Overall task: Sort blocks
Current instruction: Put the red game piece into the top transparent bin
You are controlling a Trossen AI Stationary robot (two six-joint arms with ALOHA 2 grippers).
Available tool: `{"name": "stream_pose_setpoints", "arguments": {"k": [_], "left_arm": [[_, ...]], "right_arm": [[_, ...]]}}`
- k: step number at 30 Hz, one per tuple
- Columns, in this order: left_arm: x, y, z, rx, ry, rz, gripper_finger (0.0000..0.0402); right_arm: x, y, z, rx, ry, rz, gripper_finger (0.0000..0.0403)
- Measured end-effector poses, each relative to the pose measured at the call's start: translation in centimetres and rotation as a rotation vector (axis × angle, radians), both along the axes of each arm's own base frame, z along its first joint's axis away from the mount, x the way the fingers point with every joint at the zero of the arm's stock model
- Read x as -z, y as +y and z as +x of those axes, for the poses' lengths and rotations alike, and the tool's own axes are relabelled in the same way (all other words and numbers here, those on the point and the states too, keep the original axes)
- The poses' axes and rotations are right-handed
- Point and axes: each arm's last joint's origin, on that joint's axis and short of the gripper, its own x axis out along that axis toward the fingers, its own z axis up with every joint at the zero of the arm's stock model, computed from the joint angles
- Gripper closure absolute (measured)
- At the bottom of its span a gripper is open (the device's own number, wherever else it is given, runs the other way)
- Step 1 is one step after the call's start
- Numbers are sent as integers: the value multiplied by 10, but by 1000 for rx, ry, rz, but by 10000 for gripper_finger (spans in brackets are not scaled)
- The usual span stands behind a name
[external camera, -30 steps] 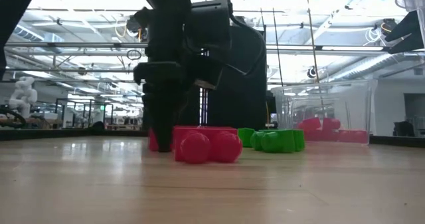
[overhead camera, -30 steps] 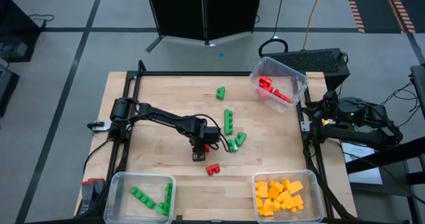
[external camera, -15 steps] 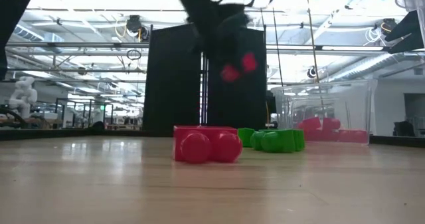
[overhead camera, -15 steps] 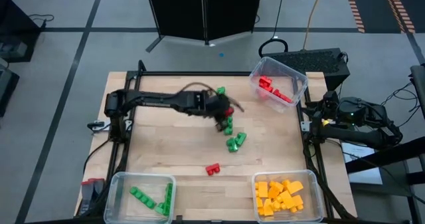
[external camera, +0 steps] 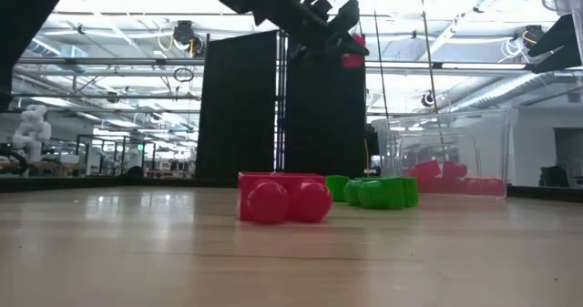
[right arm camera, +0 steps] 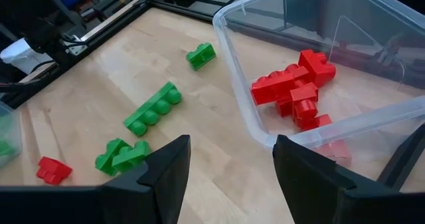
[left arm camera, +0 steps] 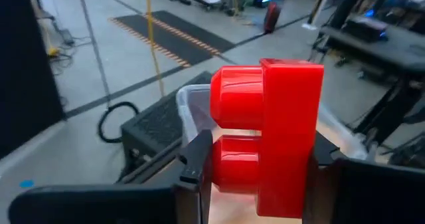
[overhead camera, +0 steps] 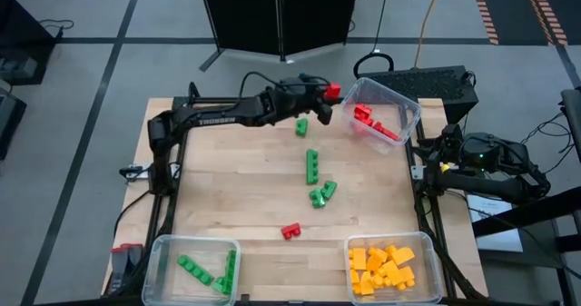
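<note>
My left gripper (overhead camera: 328, 92) hangs high over the table's far edge, just left of the clear bin (overhead camera: 404, 106) that holds red blocks (overhead camera: 374, 123). It is shut on a red block (left arm camera: 269, 134), which also shows as a red spot in the low view (external camera: 353, 52). Loose on the wood lie a small green block (overhead camera: 300, 126), a long green block (overhead camera: 311, 164), a green pair (overhead camera: 321, 193) and a red block (overhead camera: 290, 231). My right gripper (right arm camera: 231, 167) waits at the table's right edge, open, with nothing between its fingers. My left gripper pinches the red block's lower half (left arm camera: 236, 174) between its two fingers, one finger (left arm camera: 197, 159) on the studded side and one on the flat back. The fingers reach out almost level toward the red bin. The block is lifted clear, and its upper stud stands past the fingertips.
A bin with green blocks (overhead camera: 193, 268) stands at the near left corner and a bin with yellow-orange blocks (overhead camera: 390, 268) at the near right. A black panel (overhead camera: 277, 15) stands beyond the far edge. Bare wood shows at the table's left half.
My left gripper has risen from the table's middle with the red block, which is lifted clear. It has swung toward the far edge and to the right, up to the red bin, tipping from pointing down to nearly level. The other blocks have stayed put.
</note>
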Motion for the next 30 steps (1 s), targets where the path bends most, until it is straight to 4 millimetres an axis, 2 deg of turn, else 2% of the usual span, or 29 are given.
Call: {"name": "stream_pose_setpoints", "arguments": {"k": [4, 14, 18, 23, 30], "left_arm": [[-1, 3, 11, 18, -59, -6, 308], [-7, 0, 70, 86, -120, 20, 308], [-7, 4, 86, 81, -136, 36, 308], [3, 11, 93, 7, -78, 36, 308], [9, 31, 84, -67, -6, 24, 308]], "right_arm": [[0, 0, 0, -4, 6, -11, 195], [0, -1, 0, 19, 8, -22, 195], [0, -1, 0, 19, 7, -22, 195], [0, -1, 0, 19, 7, -22, 195], [0, -1, 0, 17, 10, -26, 195]]}}
